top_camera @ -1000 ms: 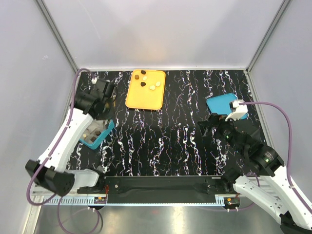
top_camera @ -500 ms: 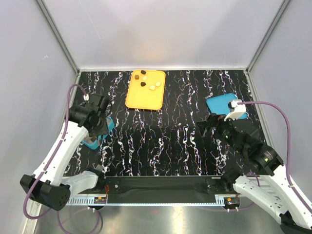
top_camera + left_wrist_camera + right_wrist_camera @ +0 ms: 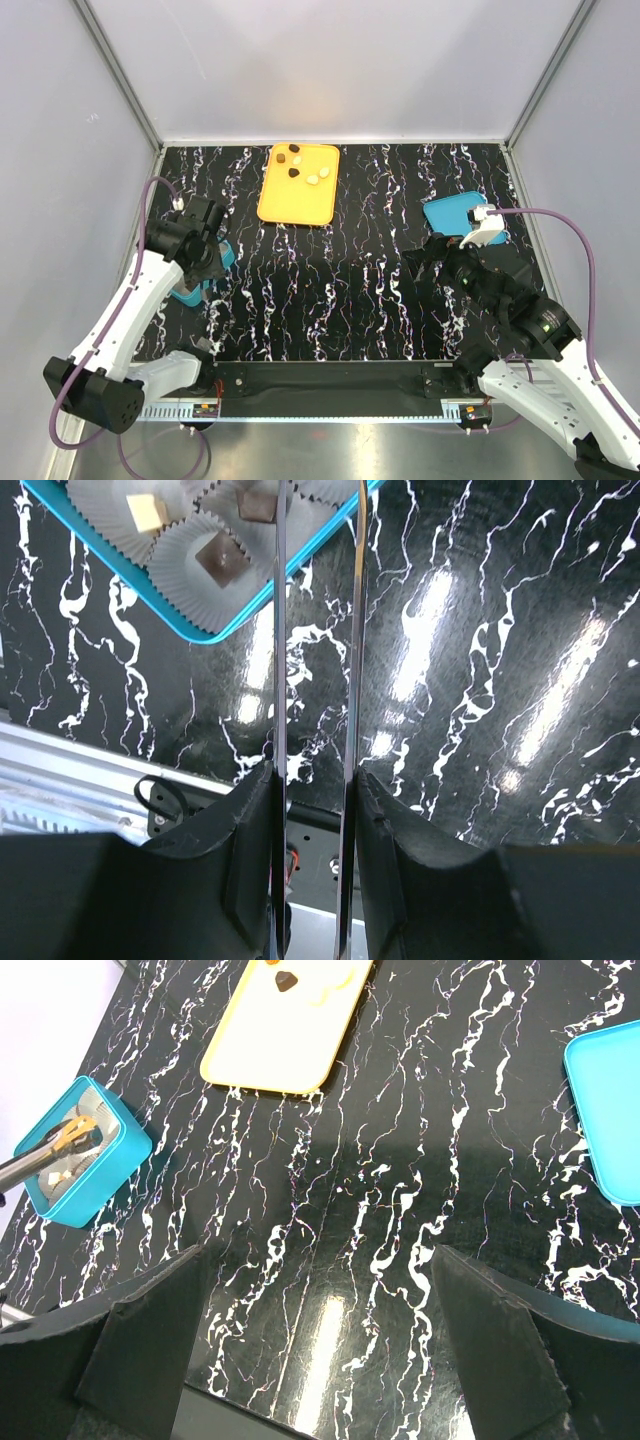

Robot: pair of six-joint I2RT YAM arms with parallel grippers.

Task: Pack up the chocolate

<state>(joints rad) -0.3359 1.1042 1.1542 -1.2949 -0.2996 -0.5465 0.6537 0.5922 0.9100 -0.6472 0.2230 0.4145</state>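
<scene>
– Black white-veined counter [image 3: 370,300], grey walls round it. Where's the chocolate [image 3: 300,165]?
– Split. A handful of pieces, dark and pale, are on the orange tray [image 3: 290,205], well ahead of both tools. The others are in the teal box [image 3: 212,635], whose corner lies under the left tool's blades. There's a dark cube [image 3: 222,555] in a paper cup [image 3: 185,540] just left of the blades, and a cream piece [image 3: 147,510] in the cup further left.
– Left tool [image 3: 320,520] state?
– Two long thin blades, parallel, with a narrow gap. Nothing in the gap along the length I can see. The tips run off the wrist view, so I can't tell if it's pinching a piece. From the right wrist view the tips look to sit over the box.
– Right tool [image 3: 318,1260]?
– Released, jaws wide, nothing in them. It hovers over bare counter, with a flat teal lid [image 3: 610,1110] off to its right and the tray ahead-left.
– Handling?
– My read: the pieces are very light and hard enough to pinch, but easy to scar or smear, so low force. For cubes, put the blades on two opposite flat faces at mid-height. The pale rounds look trickier and are likely to roll or squirt out. Take them across the widest part with the blades level. The paper cups look flimsy, so release from just above and don't push in.
</scene>
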